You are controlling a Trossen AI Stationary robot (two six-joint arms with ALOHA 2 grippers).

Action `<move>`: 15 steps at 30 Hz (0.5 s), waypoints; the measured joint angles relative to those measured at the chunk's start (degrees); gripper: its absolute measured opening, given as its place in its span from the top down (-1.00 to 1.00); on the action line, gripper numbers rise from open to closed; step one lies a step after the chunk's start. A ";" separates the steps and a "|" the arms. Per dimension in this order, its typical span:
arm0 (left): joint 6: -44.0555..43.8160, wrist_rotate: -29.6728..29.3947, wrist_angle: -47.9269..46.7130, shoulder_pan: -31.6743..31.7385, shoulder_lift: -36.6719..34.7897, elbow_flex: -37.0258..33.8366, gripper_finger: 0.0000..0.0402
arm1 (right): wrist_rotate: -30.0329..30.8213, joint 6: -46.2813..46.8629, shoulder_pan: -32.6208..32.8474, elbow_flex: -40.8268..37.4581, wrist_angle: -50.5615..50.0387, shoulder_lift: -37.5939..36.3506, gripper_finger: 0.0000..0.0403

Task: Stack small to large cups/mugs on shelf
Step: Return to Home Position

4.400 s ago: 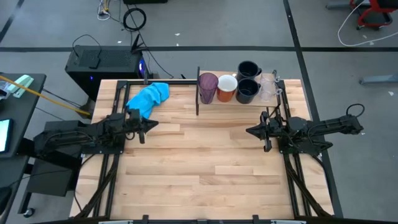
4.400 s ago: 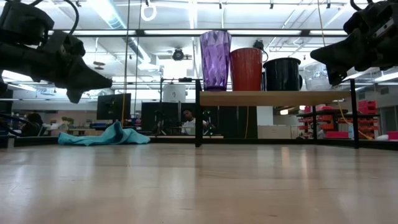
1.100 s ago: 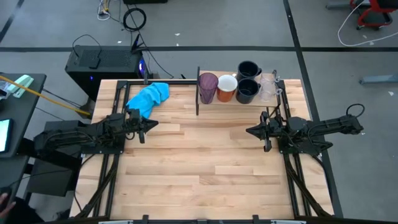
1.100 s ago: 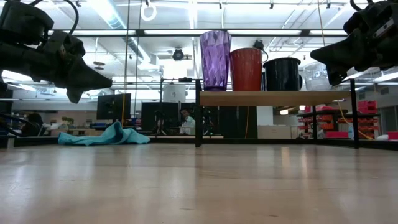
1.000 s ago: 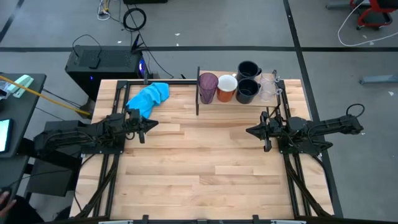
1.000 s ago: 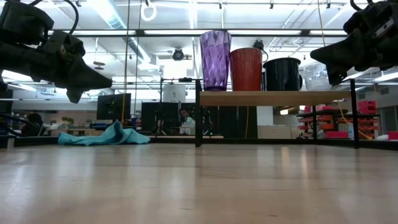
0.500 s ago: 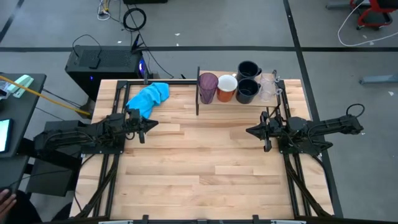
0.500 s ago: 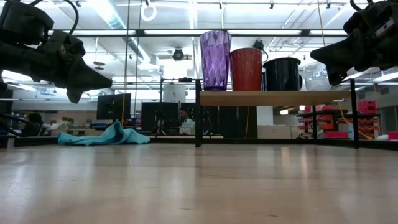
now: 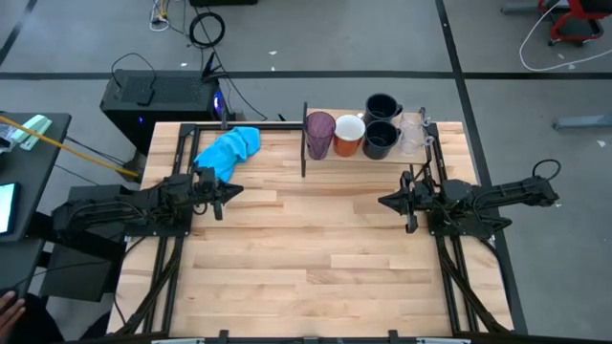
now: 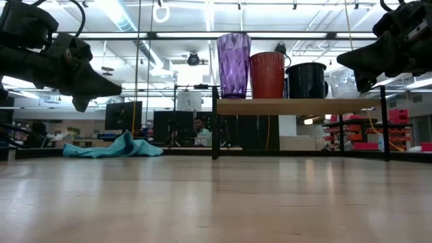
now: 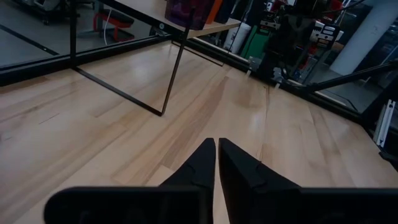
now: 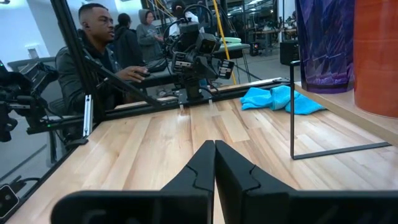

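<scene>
The shelf [image 9: 368, 155] stands at the table's far right, its board [image 10: 297, 106] raised on open dark side frames. On it, from left to right, stand the purple tumbler [image 9: 319, 134], the orange mug [image 9: 348, 135], two black mugs [image 9: 381, 139] [image 9: 382, 106] and the clear cups [image 9: 412, 134]. My left gripper [image 9: 239, 189] hovers shut at the table's left, empty. My right gripper [image 9: 382, 201] hovers shut at the right, in front of the shelf, empty. Both also show in their wrist views [image 11: 216, 149] [image 12: 215, 149].
A bright blue cloth [image 9: 229, 149] lies at the far left of the table. A man sits beyond the table's left side [image 12: 99, 50], with others standing behind him. A hand shows at the lower left outside the table [image 9: 10, 308]. Bare wooden tabletop [image 9: 306, 248] lies between the arms.
</scene>
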 joint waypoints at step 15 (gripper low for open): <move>0.00 0.00 0.00 0.01 0.00 0.00 0.87 | 0.00 0.00 0.01 0.00 0.01 -0.01 0.92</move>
